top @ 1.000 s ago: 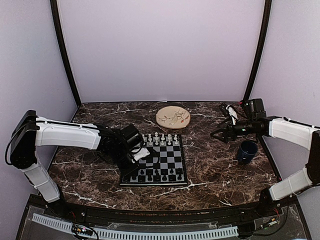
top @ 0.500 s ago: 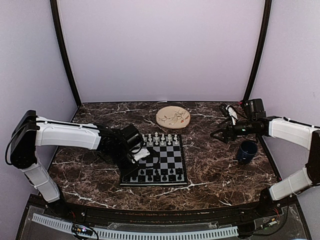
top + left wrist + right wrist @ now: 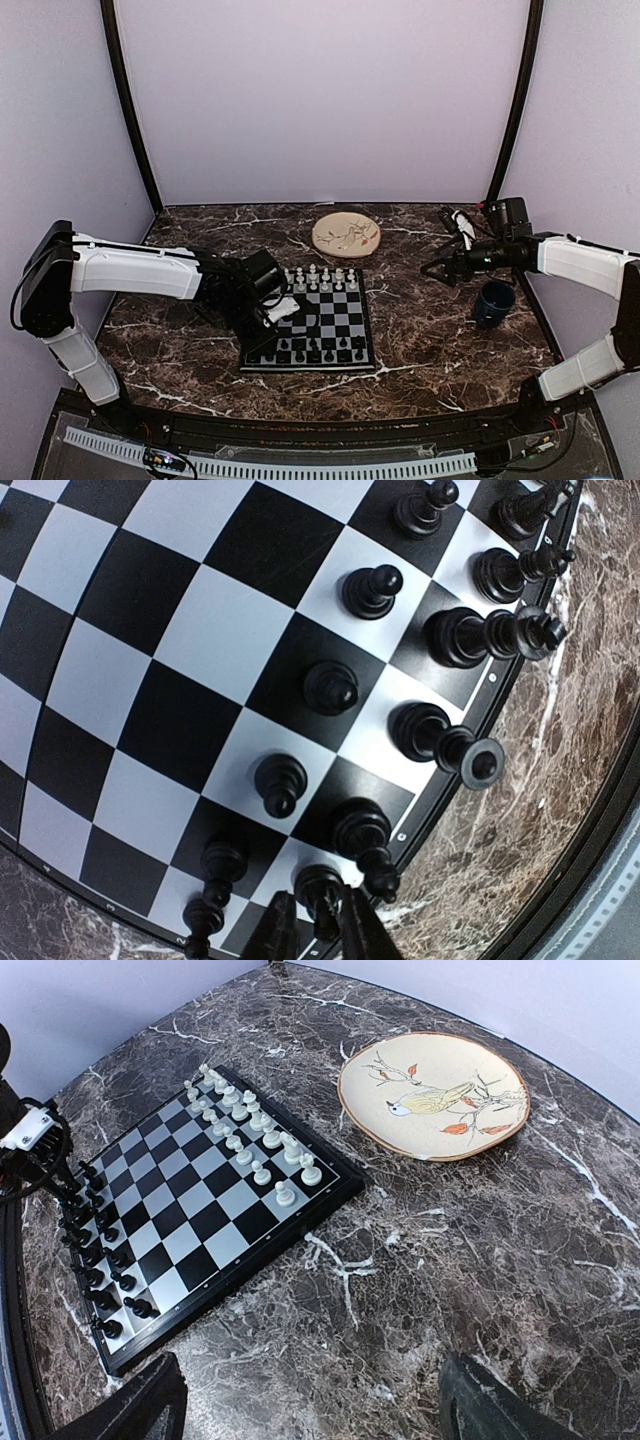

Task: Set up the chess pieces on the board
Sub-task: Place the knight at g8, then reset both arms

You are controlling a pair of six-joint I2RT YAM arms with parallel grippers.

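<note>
**At the board's left edge: arm parked, black piece down on its square**

Over the small square chessboard (image 3: pixel 335 322) of black and silver checks, no visible shift from a second ago in the overhead view. The left gripper (image 3: pixel 280 310) parked at the same spot on the board's left edge, white arm unmoved.

From the left wrist, fingertips (image 3: pixel 352 932) narrow, one on either side of a small black chess piece (image 3: pixel 320 885) at the end of the outermost row, base apparently on its square. Hard to tell from so close an angle: still pinched, or just let go. Reads as a placement at its end rather than a carry. Most likely a release next, then a lift straight up, so as not to topple the neighbours just beside.

Elsewhere, same as before: right gripper (image 3: pixel 310 1408) spread wide and empty, hovering well apart from the board, between the round beige bird-painted plate (image 3: pixel 346 235) and the dark blue mug (image 3: pixel 494 300).

On the board, black pieces (image 3: pixel 372 588) in two rows along one edge and white pieces (image 3: pixel 250 1125) in two rows along the opposite one. Looks close to finished, pending a count not possible from these views.
</note>
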